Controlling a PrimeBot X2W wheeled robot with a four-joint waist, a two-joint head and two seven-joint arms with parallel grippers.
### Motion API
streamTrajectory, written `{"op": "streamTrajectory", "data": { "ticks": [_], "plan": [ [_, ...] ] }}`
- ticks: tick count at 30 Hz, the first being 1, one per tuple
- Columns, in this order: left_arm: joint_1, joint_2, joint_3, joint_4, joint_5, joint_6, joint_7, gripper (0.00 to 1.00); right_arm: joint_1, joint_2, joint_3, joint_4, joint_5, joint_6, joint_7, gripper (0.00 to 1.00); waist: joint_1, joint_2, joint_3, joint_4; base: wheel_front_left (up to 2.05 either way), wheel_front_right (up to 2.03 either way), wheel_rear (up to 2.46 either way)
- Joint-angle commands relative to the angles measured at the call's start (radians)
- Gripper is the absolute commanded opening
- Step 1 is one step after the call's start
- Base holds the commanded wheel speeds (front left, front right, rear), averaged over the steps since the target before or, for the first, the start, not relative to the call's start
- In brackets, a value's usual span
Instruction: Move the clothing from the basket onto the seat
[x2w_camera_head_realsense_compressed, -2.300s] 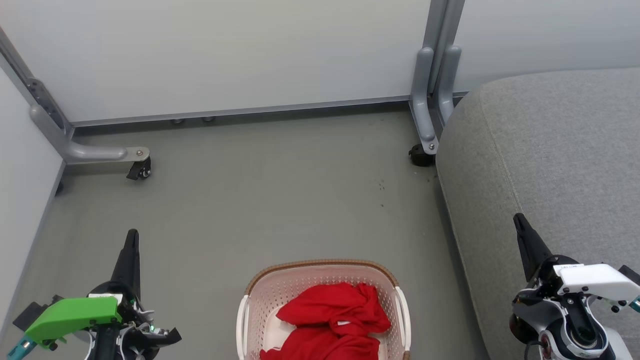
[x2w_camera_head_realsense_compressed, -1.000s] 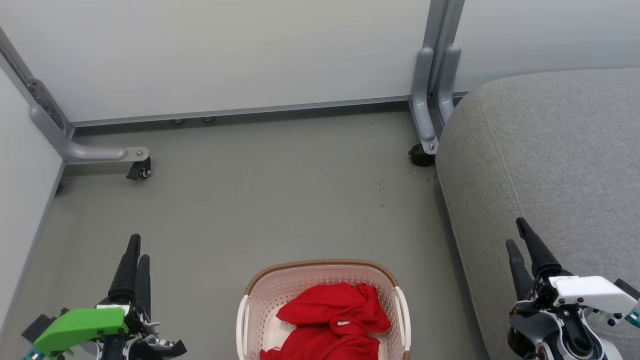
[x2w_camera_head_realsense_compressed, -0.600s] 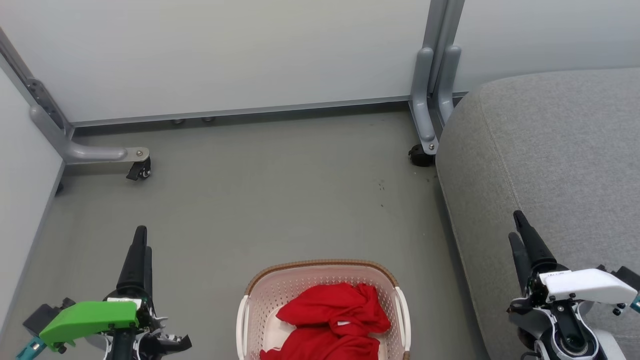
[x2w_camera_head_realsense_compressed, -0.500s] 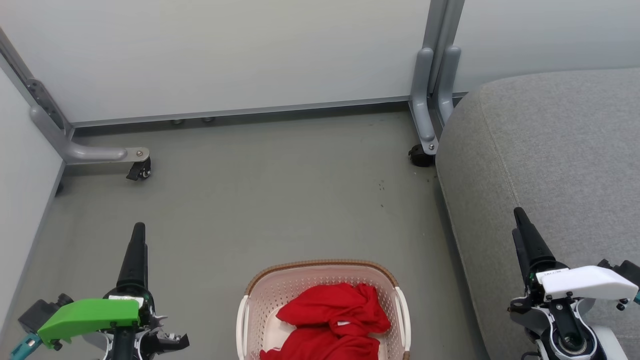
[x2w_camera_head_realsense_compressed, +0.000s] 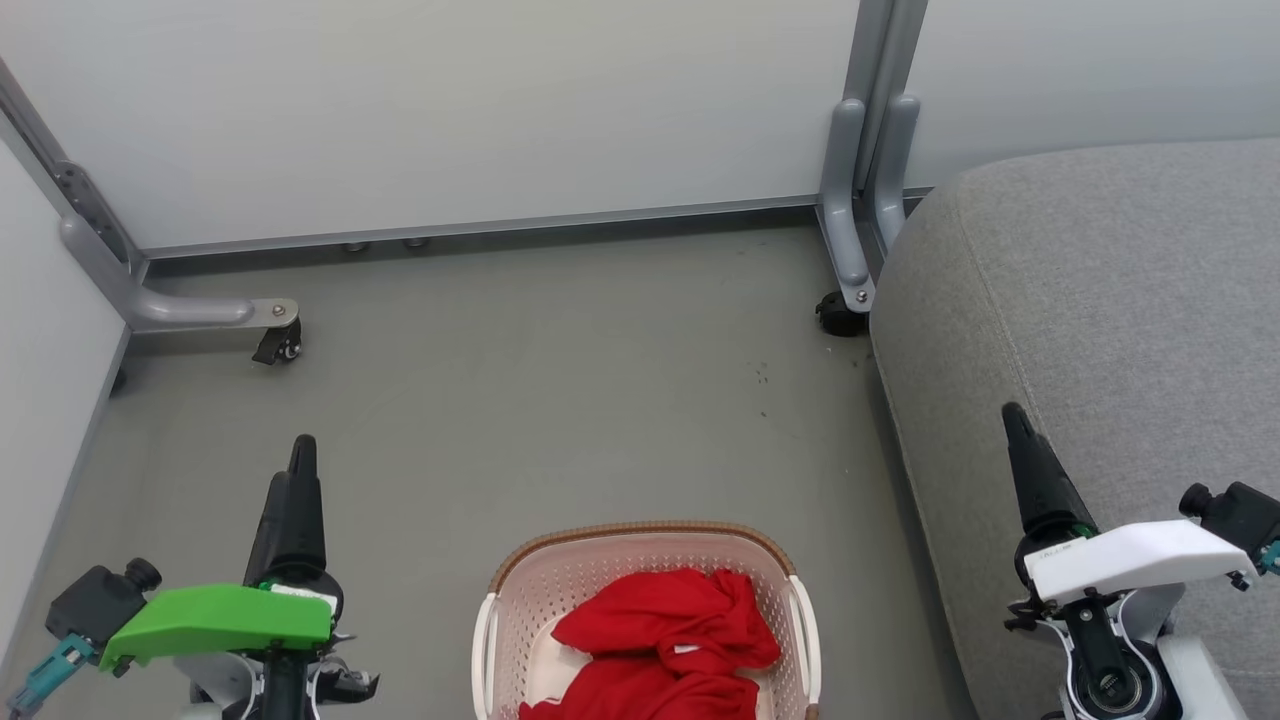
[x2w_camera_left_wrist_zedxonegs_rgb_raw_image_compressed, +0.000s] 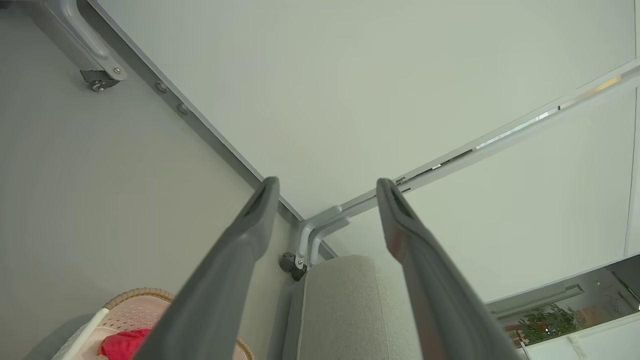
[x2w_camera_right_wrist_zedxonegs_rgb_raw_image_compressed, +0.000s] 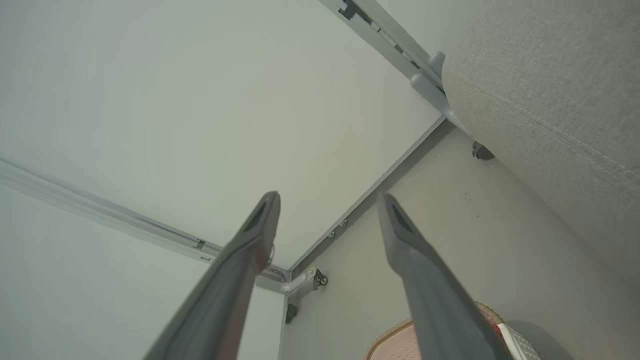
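Hanging over the grey floor (x2w_camera_head_realsense_compressed: 560, 400), the left tool (x2w_camera_head_realsense_compressed: 300, 452) has its two dark fingers spread apart with nothing between them, as the left wrist view shows. The right tool (x2w_camera_head_realsense_compressed: 1012, 418) also has its fingers spread and holds nothing. In the head view it shows against the side of the light grey seat (x2w_camera_head_realsense_compressed: 1130, 300). Between the two tools, and lower in the head view than their fingertips, stands the cream laundry basket (x2w_camera_head_realsense_compressed: 640, 529) with a brown woven-look rim. The red clothing (x2w_camera_head_realsense_compressed: 665, 640) lies crumpled inside it, to the right of the left tool and to the left of the right tool, touched by neither. The seat is near the basket, on the right tool's side.
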Motion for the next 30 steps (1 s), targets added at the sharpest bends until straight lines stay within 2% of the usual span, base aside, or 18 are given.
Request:
{"op": "streamTrajectory", "data": {
  "ticks": [1,14,30],
  "plan": [
    [-0.010,0.009,-0.005,-0.014,0.042,0.000,-0.010,1.00,-0.006,-0.014,0.008,-0.021,-0.044,0.001,-0.012,1.00,-0.0001,0.0000,0.000,0.000,0.00,0.00,0.00],
    [0.000,0.009,-0.027,0.001,0.267,0.000,-0.056,1.00,0.000,-0.024,0.046,-0.027,-0.257,0.001,-0.058,1.00,-0.0001,0.0000,-0.005,-0.001,0.00,0.00,0.00],
    [0.006,0.006,-0.035,0.029,0.478,0.001,-0.103,1.00,0.005,-0.027,0.077,-0.006,-0.461,0.001,-0.105,1.00,-0.0001,0.0000,-0.008,-0.003,0.00,0.00,0.00]
  ]
}}
